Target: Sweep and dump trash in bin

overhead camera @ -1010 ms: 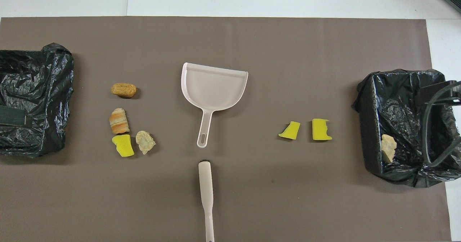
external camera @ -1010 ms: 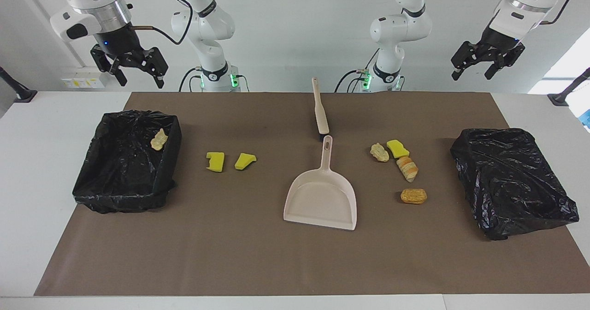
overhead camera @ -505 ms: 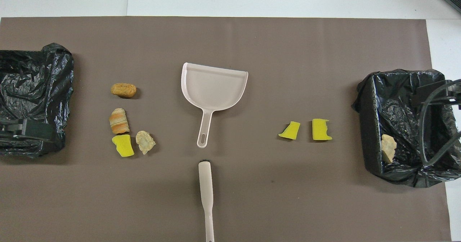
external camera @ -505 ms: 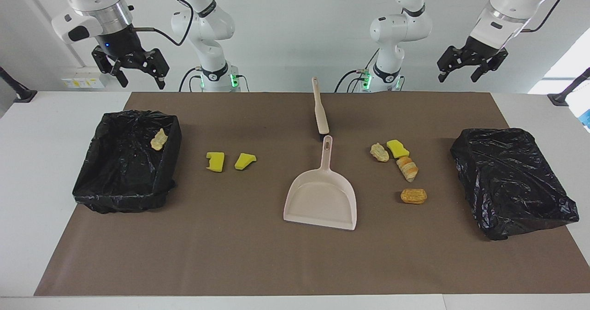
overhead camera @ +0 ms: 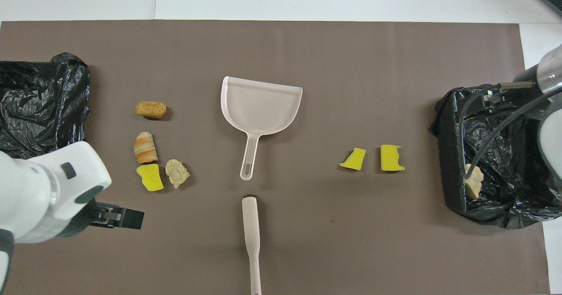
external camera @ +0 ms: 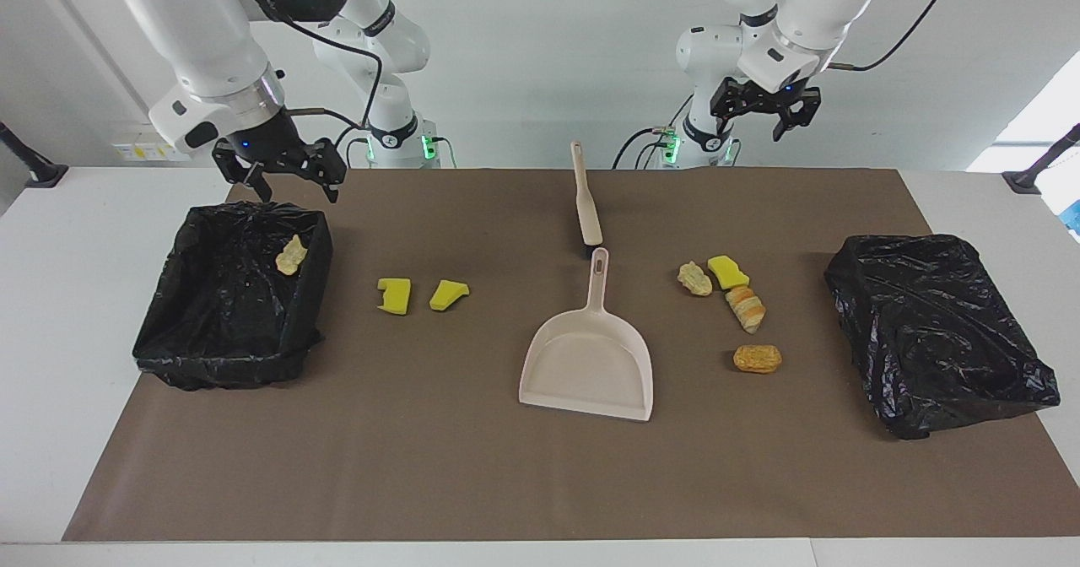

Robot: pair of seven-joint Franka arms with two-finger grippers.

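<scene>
Yellow sponge chunks look light and squashy, best swept not pinched; both the left claw and right claw hang above the table, open and empty.

Brown mat covering white table, white wall, wall socket.
</scene>
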